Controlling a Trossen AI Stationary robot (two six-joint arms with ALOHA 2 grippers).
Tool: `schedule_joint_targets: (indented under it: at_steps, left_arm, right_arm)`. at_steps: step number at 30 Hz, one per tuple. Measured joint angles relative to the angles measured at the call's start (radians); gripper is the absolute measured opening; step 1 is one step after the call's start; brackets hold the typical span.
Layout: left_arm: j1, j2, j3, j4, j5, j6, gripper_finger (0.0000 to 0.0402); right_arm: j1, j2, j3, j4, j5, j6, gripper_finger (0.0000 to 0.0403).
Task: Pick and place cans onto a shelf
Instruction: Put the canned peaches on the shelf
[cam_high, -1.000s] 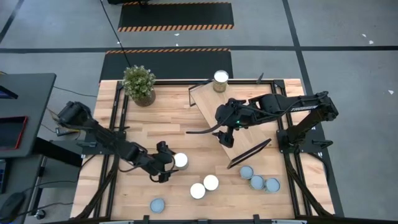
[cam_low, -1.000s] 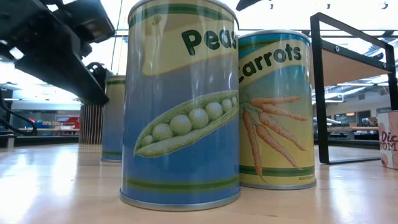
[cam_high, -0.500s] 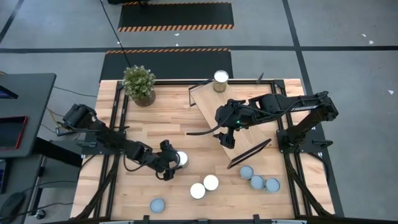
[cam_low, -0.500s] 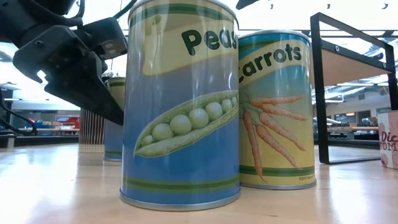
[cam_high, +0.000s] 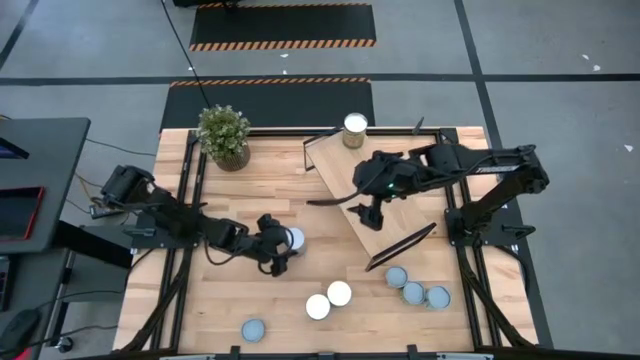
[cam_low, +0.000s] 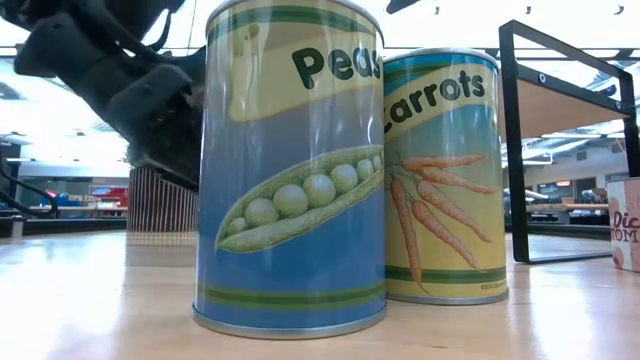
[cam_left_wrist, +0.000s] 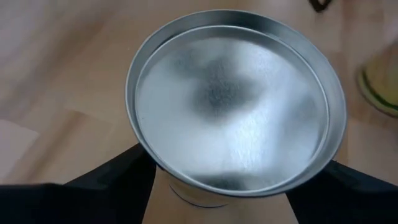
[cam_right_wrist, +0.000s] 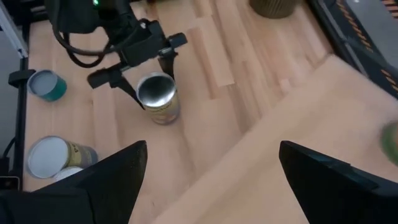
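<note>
Near the table's middle: the left gripper (cam_high: 283, 250) stands over one can (cam_high: 291, 239), its fingers (cam_right_wrist: 166, 58) closed on both sides of it.
Risk, tipping: the fingers are low beside the can and now press it; if they press unevenly, the can may slide or fall over on the table (cam_high: 250, 190).
Risk, weak hold: the smooth metal top (cam_left_wrist: 231, 102) fills the left wrist view, so the grip looks near the rim; a hold that high could let the can swing or slip during the lift.
Risk, path: the pair of cans (cam_high: 329, 300) in front is well apart from it, so it is probably no danger; the way to the shelf (cam_high: 375, 205) crosses where the right arm hangs, and the arms could meet.
Left claw: closed on the can, one finger on each side.
Right claw: the right gripper (cam_right_wrist: 211, 168) hangs above the shelf, fingers wide apart, holding nothing.
Shelf: it lies slanted on the right half of the table, with one can (cam_high: 354, 128) at its far end.
Other cans: three (cam_high: 418, 291) are near the shelf's front end, one (cam_high: 253, 329) at the front edge.
</note>
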Motion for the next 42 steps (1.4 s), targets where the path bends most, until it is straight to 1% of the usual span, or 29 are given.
schedule_joint_targets:
  at_steps: [3,6,9,11,14,16,20,24,26,30,34,37,42]
  left_arm:
    - [0.045,-0.037,0.028,-0.003,0.009,0.019,0.0304]
    - [0.102,-0.069,0.104,-0.055,0.060,0.062,0.0303]
    - [0.160,-0.073,0.241,-0.221,0.086,0.110,0.0303]
    - [0.202,-0.070,0.350,-0.383,0.101,0.154,0.0303]
    - [0.263,-0.061,0.486,-0.539,0.153,0.205,0.0303]
    - [0.303,-0.061,0.563,-0.614,0.184,0.232,0.0303]
    - [0.389,-0.061,0.691,-0.714,0.203,0.264,0.0302]
    - [0.479,-0.061,0.756,-0.700,0.150,0.292,0.0302]
    - [0.527,-0.060,0.755,-0.658,0.131,0.296,0.0302]
    - [0.604,-0.002,0.752,-0.544,0.129,0.301,0.0302]
    - [0.640,0.053,0.752,-0.446,0.119,0.314,0.0302]
    - [0.654,0.089,0.758,-0.442,0.135,0.310,0.0302]
    - [0.657,0.127,0.758,-0.440,0.124,0.314,0.0302]
  right_arm:
    - [-0.017,-0.037,0.000,-0.038,0.024,0.007,0.0373]
    - [-0.039,-0.071,0.000,-0.082,0.043,0.023,0.0373]
    - [-0.058,-0.100,0.000,-0.117,0.061,0.022,0.0373]
    - [-0.069,-0.112,0.000,-0.124,0.063,0.018,0.0373]
    - [-0.089,-0.123,0.000,-0.135,0.063,0.002,0.0373]
    - [-0.102,-0.127,0.000,-0.140,0.064,-0.007,0.0373]
    - [-0.119,-0.129,0.000,-0.150,0.071,-0.033,0.0373]
    - [-0.135,-0.131,0.000,-0.162,0.098,-0.056,0.0373]
    - [-0.144,-0.131,0.000,-0.170,0.127,-0.057,0.0373]
    - [-0.159,-0.131,0.000,-0.170,0.160,-0.060,0.0373]
    - [-0.163,-0.131,0.000,-0.168,0.162,-0.059,0.0373]
    - [-0.163,-0.131,0.000,-0.165,0.169,-0.060,0.0373]
    - [-0.162,-0.131,0.000,-0.152,0.172,-0.063,0.0373]
